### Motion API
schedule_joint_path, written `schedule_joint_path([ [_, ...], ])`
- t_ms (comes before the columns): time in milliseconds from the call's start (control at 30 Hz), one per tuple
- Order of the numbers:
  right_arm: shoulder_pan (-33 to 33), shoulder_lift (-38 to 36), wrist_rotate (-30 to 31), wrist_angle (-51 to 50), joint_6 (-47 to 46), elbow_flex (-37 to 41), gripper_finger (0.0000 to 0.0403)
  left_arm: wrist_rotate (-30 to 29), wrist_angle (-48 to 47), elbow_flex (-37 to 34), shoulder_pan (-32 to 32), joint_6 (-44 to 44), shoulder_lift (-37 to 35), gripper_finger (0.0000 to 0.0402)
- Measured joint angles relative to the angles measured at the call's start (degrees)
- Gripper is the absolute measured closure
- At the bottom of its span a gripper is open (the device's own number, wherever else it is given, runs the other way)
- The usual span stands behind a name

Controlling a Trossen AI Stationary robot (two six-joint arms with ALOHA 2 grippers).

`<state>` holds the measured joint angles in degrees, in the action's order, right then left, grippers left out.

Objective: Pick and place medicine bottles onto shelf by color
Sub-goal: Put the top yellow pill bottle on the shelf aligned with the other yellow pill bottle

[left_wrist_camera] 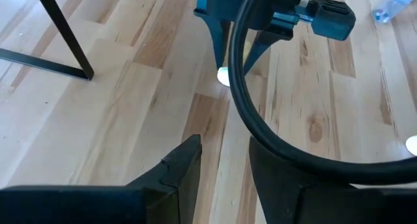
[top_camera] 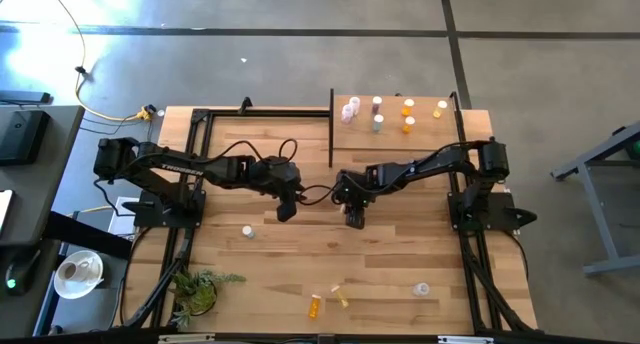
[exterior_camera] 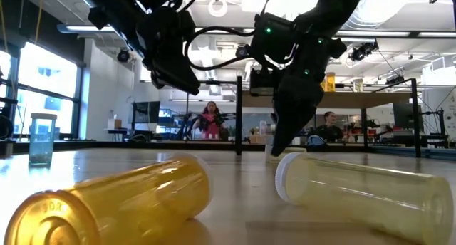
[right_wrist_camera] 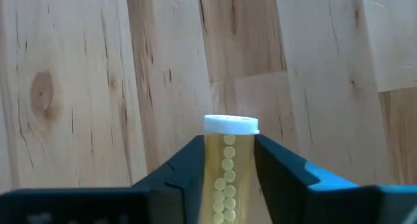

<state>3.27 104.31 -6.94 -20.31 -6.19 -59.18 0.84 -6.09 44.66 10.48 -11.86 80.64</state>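
The right claw grips a yellow pill bottle mid-tabletop, presumably bound for the shelf. The left claw waits beside it, about a third open and empty.

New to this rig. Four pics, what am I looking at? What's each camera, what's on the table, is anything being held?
It is a two-armed robot at a plank-striped wooden table. One picture looks straight down, one sits at table-top height, and one camera rides on each wrist.

The right pincer is near the table's middle. Its wrist camera shows the fingers closed on a small yellow pill bottle with a white cap. The left pincer hangs just beside it, about a third open and empty.

At the far edge stands a small light-wood shelf with thin black posts, already carrying pink, grey-teal, orange and yellow bottles. Loose on the table: an orange bottle and a yellow bottle lying at the near edge, and two clear ones. A green leafy plant sits at the near left corner.
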Motion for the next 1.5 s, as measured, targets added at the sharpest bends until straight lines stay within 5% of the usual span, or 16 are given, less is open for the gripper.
schedule_joint_path([
  [400,0.03,-1.64,-0.3,-1.74,1.99,0.0,0.0325,0.0,-0.08,0.0,0.0,-0.63,0.02,0.0279],
  [633,0.09,-9.7,-0.3,-3.68,3.65,0.0,0.0326,0.0,0.11,0.04,0.0,-0.57,0.02,0.0275],
  [867,0.09,-21.11,0.08,-4.03,4.78,0.0,0.0326,-0.22,2.88,0.04,0.0,-0.56,0.02,0.0228],
  [1167,0.09,-33.09,2.84,3.19,7.92,0.0,0.0327,-0.02,21.31,0.04,0.0,2.54,0.02,0.0189],
  [1500,0.09,-35.8,-0.52,14.98,11.35,0.0,0.0327,1.2,39.78,0.04,-0.02,5.64,0.52,0.0192],
])
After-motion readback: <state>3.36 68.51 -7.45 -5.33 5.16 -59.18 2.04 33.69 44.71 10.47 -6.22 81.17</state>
